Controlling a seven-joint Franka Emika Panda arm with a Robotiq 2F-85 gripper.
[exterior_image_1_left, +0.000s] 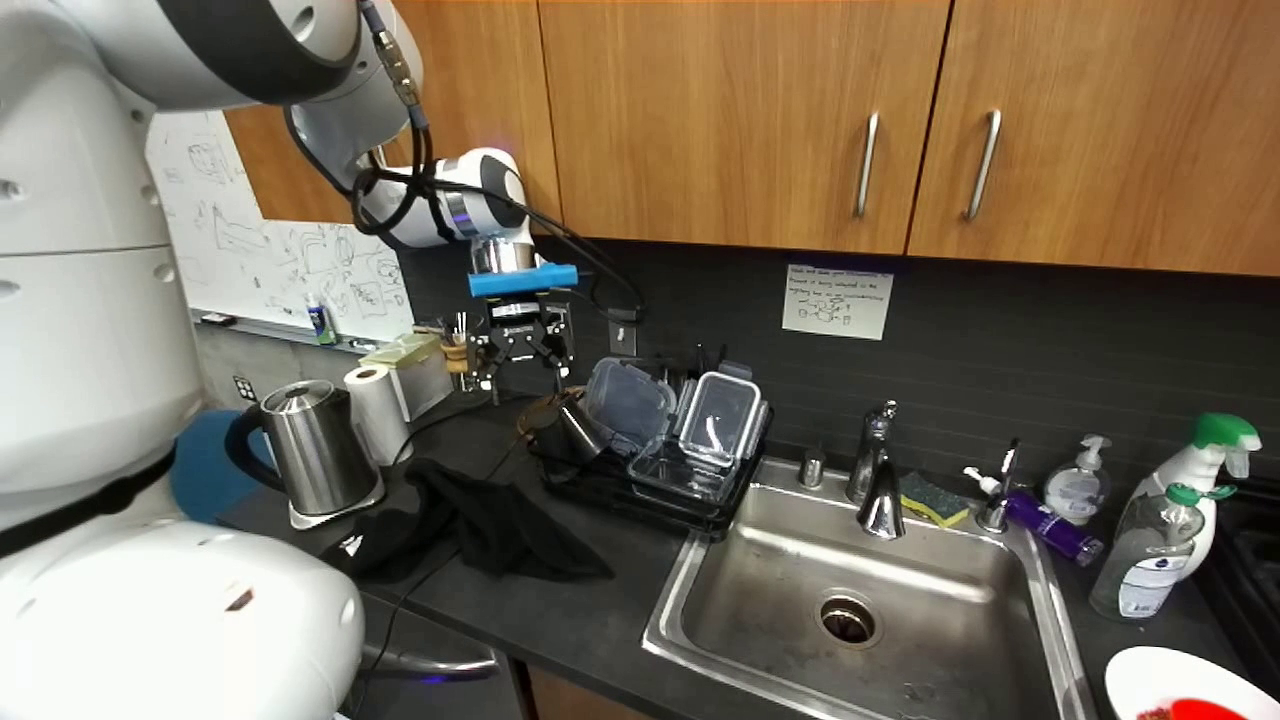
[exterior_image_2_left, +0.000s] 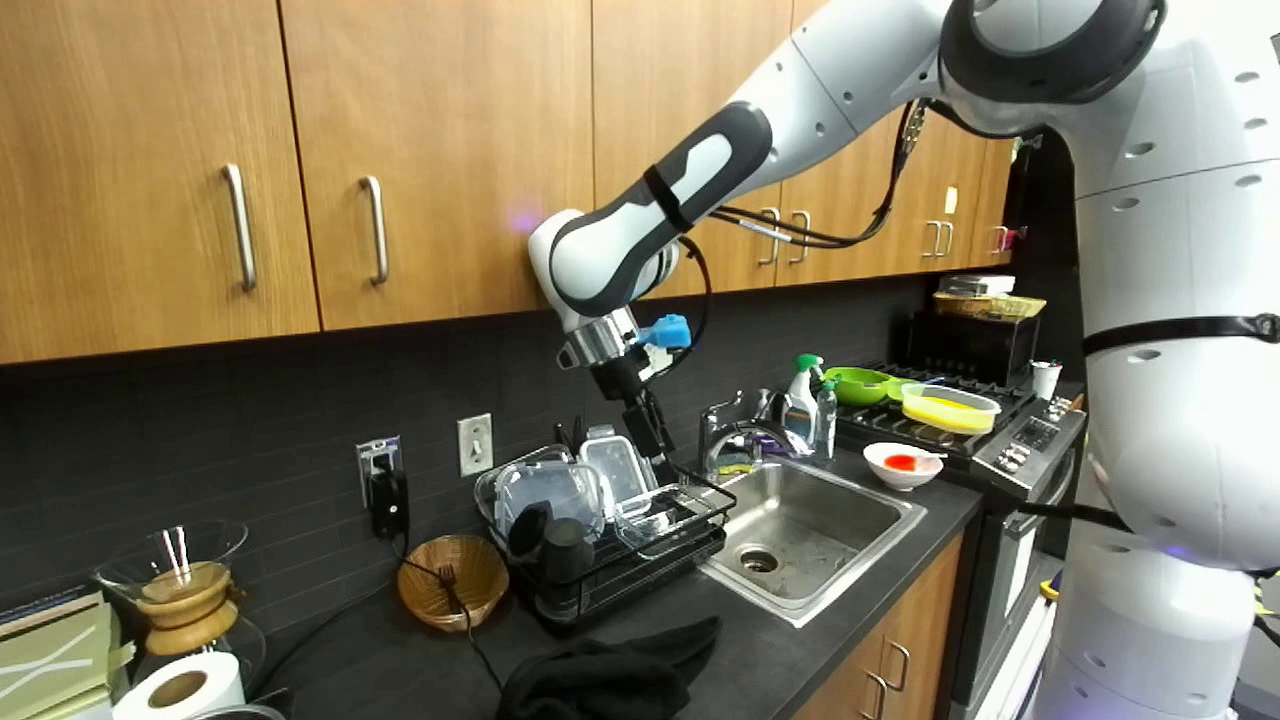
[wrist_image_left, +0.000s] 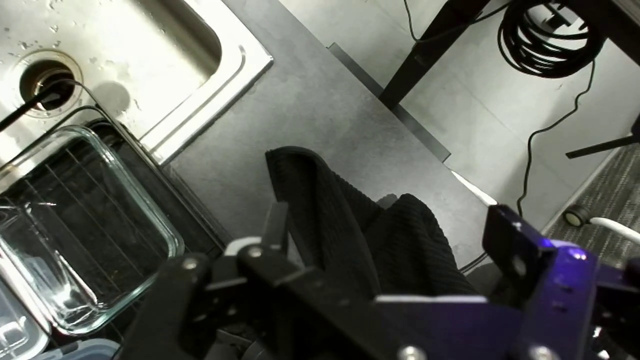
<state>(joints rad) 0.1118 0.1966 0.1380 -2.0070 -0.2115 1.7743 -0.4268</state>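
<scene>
Currently: gripper (wrist_image_left: 392, 230) spread wide, nothing held. Cloth (wrist_image_left: 345, 235) below, apart, on counter (wrist_image_left: 320, 110), five o'clock in wrist view; presumably light, limp, non-slip; best pinched at raised fold (wrist_image_left: 415, 220). Glass dish (wrist_image_left: 137, 192), eight o'clock: likely slippery, fragile.

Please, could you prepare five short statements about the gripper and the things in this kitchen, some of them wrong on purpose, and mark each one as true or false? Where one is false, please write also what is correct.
1. The gripper is open and holds nothing. True.
2. The black cloth lies in the sink. False: it lies on the counter.
3. Clear containers sit in the dish rack. True.
4. The sponge lies on the stove. False: it lies beside the faucet.
5. The paper roll stands near the kettle. True.
</scene>
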